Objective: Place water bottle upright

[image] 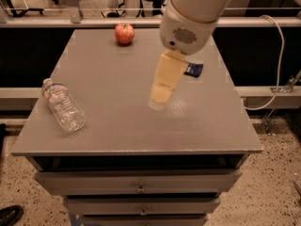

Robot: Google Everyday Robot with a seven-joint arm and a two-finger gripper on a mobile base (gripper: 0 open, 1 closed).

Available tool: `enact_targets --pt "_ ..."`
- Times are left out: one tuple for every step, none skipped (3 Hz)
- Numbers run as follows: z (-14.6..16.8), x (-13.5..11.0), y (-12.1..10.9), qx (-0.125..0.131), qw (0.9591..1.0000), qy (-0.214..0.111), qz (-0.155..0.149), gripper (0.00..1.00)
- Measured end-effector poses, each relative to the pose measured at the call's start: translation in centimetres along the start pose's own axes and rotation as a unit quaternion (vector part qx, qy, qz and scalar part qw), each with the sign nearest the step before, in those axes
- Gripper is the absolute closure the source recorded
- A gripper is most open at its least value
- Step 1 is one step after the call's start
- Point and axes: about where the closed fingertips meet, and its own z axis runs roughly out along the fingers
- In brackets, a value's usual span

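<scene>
Clear ribbed plastic water bottle lying sideways, left of grey table | cream gripper mid-table, empty, aperture: cannot tell | grasp, uprighting pending

Warm light, faint glare on table beside claw above its middle.

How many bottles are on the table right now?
1: the bottle lies on its side near the table's front-left corner. The tool hovers mid-table, apart. The arm could hide another.
</scene>
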Motion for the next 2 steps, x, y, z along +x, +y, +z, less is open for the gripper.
enact_targets --pt "0.90 -5.48 1.41 -0.017 0.9982 -0.034 0.047 0.00" --pt "0.65 -5.40 1.41 -0.014 0.9954 -0.034 0.088 0.00"
